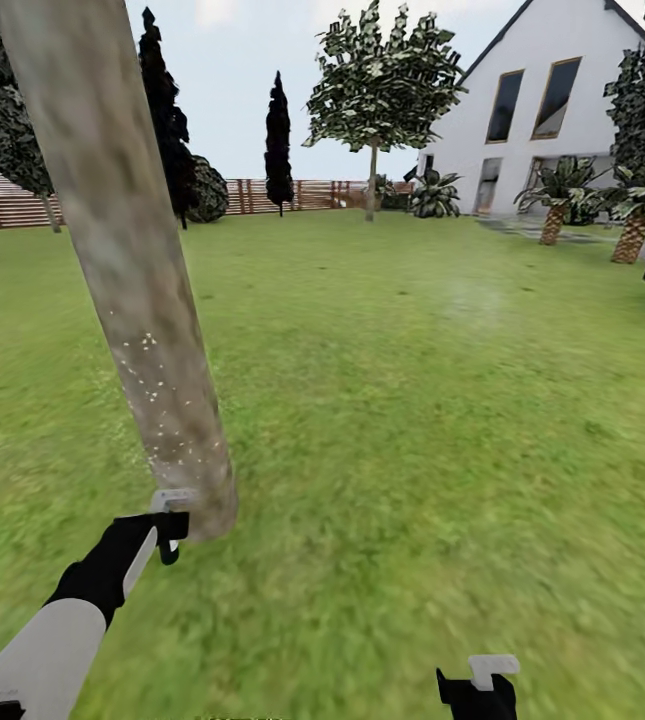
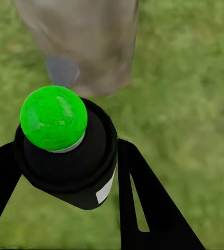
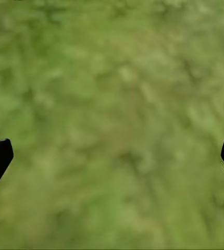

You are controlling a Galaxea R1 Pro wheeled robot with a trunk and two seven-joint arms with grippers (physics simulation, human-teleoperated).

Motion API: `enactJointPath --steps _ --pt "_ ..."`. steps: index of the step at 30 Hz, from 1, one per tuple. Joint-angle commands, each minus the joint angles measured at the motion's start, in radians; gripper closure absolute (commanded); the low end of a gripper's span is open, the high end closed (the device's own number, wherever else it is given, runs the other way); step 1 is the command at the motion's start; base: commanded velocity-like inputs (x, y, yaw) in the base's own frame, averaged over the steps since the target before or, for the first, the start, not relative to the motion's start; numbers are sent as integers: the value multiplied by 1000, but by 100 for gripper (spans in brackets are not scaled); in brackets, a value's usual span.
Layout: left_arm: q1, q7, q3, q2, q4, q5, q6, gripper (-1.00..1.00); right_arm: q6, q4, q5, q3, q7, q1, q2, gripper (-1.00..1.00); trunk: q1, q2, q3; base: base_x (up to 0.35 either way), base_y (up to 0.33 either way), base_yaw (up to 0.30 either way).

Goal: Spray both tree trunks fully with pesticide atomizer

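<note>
Pesticide atomizer, black-bodied with a green round cap, sits clamped in my left gripper, aimed at the speckled grey-tan trunk; right gripper hangs spread wide, empty, over grass.

The site was a residential garden. A grass lawn extended to a brown slat fence at the far boundary. A white house with tall windows stood beyond, with trees, bushes and palms around the perimeter.
</note>
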Motion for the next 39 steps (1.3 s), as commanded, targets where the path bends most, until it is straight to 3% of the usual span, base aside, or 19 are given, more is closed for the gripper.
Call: enactJointPath --steps 1,9,18,39 --pt "0 0 0 0 0 0 0 100 0 0 0 0 0 0 0 -100 0 0 0 1 -270 274" --pt "0 1 -1 -4 0 1 2 100 0 0 0 0 0 0 0 -100 0 0 0 64 -269 277" --pt "0 1 -1 -6 0 1 2 100 0 0 0 0 0 0 0 -100 0 0 0 146 -267 66" --pt "0 1 0 -14 0 1 0 100 0 0 0 0 0 0 0 -100 0 0 0 86 -268 273"
